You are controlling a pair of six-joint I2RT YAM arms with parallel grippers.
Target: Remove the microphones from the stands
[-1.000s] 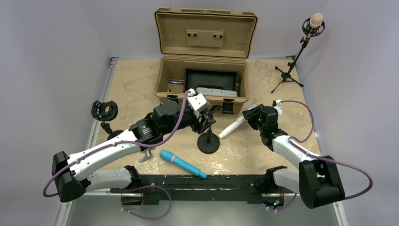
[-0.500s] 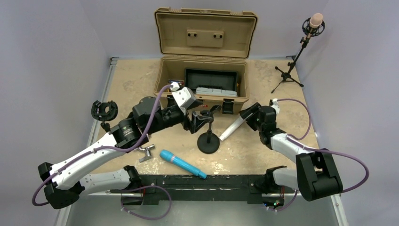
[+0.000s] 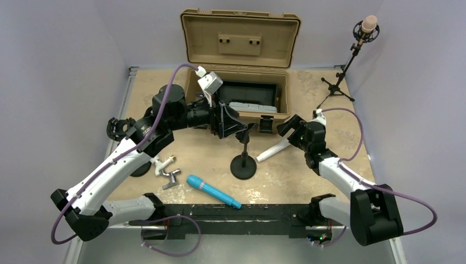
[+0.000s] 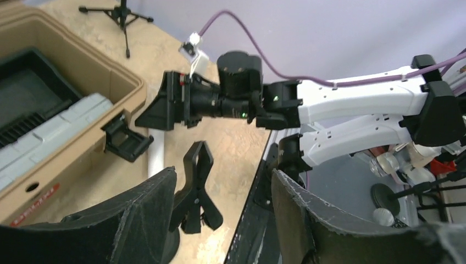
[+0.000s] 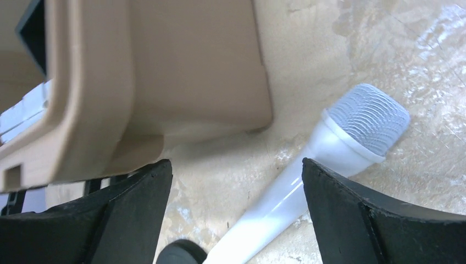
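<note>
The white handheld microphone (image 3: 273, 149) lies flat on the speckled tan table (image 3: 308, 93), clear of the black round-based desk stand (image 3: 243, 166), whose spring clip (image 4: 195, 179) we see standing empty. The right gripper (image 3: 287, 130) hangs just over the microphone's far end, fingers (image 5: 379, 220) spread and gripping nothing. In its wrist view the grey mesh head (image 5: 369, 117) lies ahead and to the right, the white body slanting back between the fingers toward what looks to be the stand's base. From above, that long axis runs diagonally, from near the base up and right toward the right arm. The left gripper (image 3: 232, 126) hovers above the clip, beside the open tan hard case (image 3: 240, 38), its fingers (image 4: 137, 220) likewise parted and empty. We judge the removal done, and the right arm the nearer should the microphone need lifting.
</note>
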